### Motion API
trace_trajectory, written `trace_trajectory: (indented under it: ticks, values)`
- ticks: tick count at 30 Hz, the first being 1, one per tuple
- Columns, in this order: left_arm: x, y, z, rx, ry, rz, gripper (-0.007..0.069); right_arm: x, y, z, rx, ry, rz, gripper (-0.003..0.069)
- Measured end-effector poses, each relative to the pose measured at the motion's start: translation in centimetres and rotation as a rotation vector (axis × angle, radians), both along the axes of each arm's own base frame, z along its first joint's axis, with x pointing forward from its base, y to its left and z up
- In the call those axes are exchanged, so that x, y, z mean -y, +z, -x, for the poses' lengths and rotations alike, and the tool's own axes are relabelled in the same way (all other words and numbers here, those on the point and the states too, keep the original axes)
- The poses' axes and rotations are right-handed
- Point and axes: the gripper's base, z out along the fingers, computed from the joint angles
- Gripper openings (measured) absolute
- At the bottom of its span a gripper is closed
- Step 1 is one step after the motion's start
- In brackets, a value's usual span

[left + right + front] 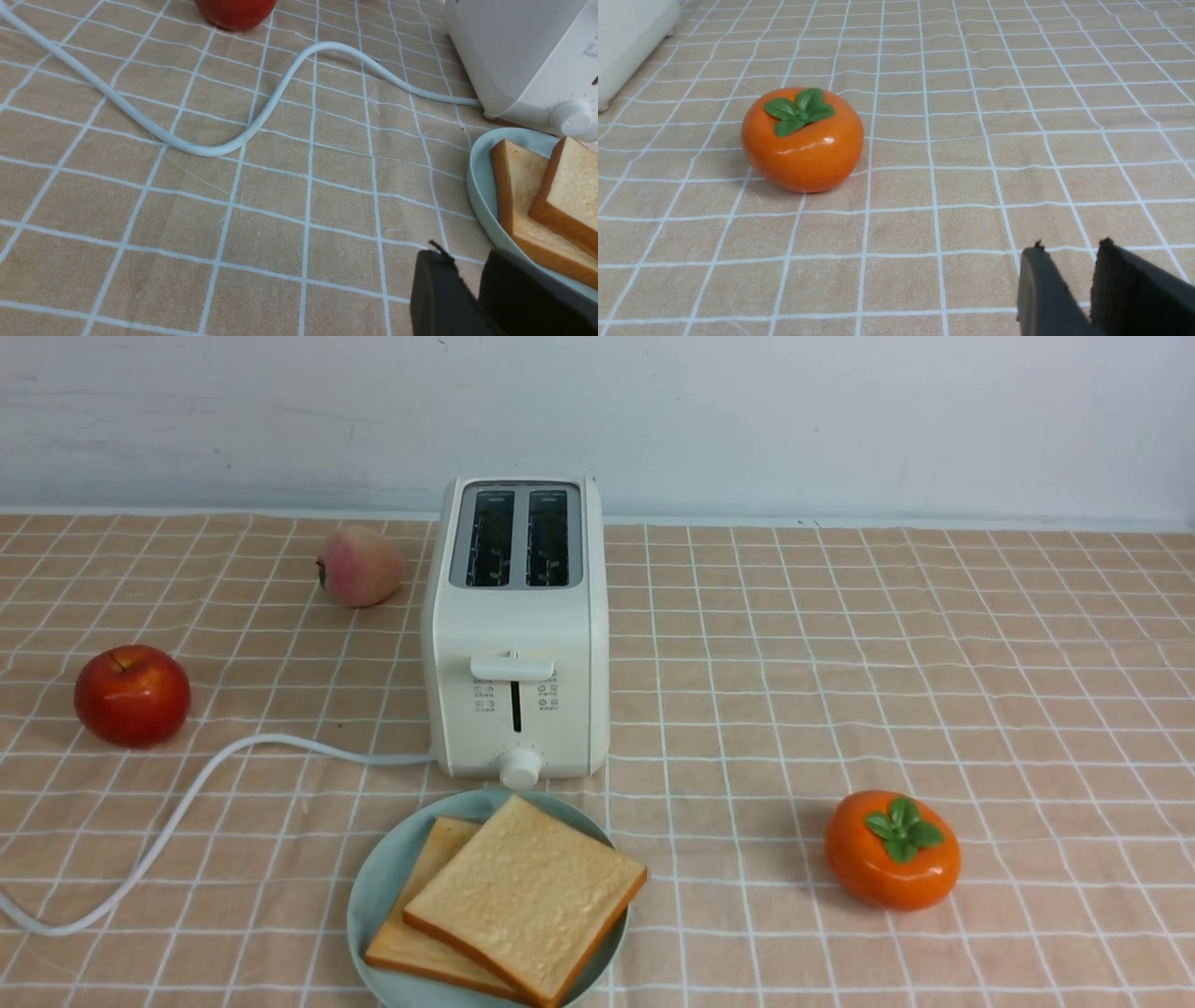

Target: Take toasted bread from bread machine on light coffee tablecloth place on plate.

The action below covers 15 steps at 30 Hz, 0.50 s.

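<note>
Both pincers, left gripper [472, 284] and right gripper [1083, 280], slightly parted, empty | toasted bread [527, 896] on plate [373, 887] | risk: top slice overhangs, a nudge slides it off

Golden-tan toasted bread [528, 894], mint-green plate [373, 887] (white-gridded peach light coffee tablecloth [840, 644]), perhaps cream bread machine [516, 644]

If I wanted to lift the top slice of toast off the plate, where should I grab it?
Probably pinch the top slice at its right corner, coming from the right: that corner overhangs the plate rim, leaving room beneath for fingers, while the left side lies flat on the lower slice.
</note>
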Motion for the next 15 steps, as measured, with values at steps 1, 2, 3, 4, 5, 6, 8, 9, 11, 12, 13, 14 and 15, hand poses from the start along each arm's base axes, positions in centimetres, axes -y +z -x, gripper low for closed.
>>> trace_trajectory:
  ticks: [1, 2, 3, 4, 5, 6, 8, 9, 11, 12, 13, 14, 15]
  values:
    - [0.00, 0.00, 0.00, 0.000, 0.000, 0.000, 0.0141, 0.00, 0.00, 0.00, 0.000, 0.000, 0.000, 0.0181]
    - [0.00, 0.00, 0.00, 0.000, 0.000, 0.000, 0.0143, 0.00, 0.00, 0.00, 0.000, 0.000, -0.001, 0.0183]
    - [0.00, 0.00, 0.00, 0.000, 0.000, 0.000, 0.0144, 0.00, 0.00, 0.00, 0.000, 0.000, -0.001, 0.0187]
    - [0.00, 0.00, 0.00, 0.000, 0.000, 0.000, 0.0144, 0.00, 0.00, 0.00, 0.000, 0.000, -0.001, 0.0188]
    - [0.00, 0.00, 0.00, 0.000, 0.000, 0.000, 0.0144, 0.00, 0.00, 0.00, 0.000, 0.000, -0.001, 0.0188]
    - [0.00, 0.00, 0.00, 0.000, 0.000, 0.000, 0.0144, 0.00, 0.00, 0.00, 0.000, 0.000, -0.001, 0.0192]
    - [0.00, 0.00, 0.00, 0.000, 0.000, 0.000, 0.0146, 0.00, 0.00, 0.00, 0.000, 0.000, -0.001, 0.0195]
    - [0.00, 0.00, 0.00, 0.000, 0.000, 0.000, 0.0147, 0.00, 0.00, 0.00, 0.000, 0.000, -0.001, 0.0196]
    - [0.00, 0.00, 0.00, 0.000, 0.000, 0.000, 0.0152, 0.00, 0.00, 0.00, 0.000, 0.000, -0.001, 0.0200]
    - [0.00, 0.00, 0.00, 0.000, 0.000, 0.000, 0.0153, 0.00, 0.00, 0.00, 0.000, 0.000, -0.001, 0.0200]
    - [0.00, 0.00, 0.00, 0.000, 0.000, 0.000, 0.0155, 0.00, 0.00, 0.00, 0.000, 0.000, -0.001, 0.0202]
    - [0.00, 0.00, 0.00, 0.000, 0.000, 0.000, 0.0155, 0.00, 0.00, 0.00, 0.000, 0.000, -0.001, 0.0204]
    - [0.00, 0.00, 0.00, 0.000, 0.000, 0.000, 0.0155, 0.00, 0.00, 0.00, 0.000, 0.000, -0.001, 0.0204]
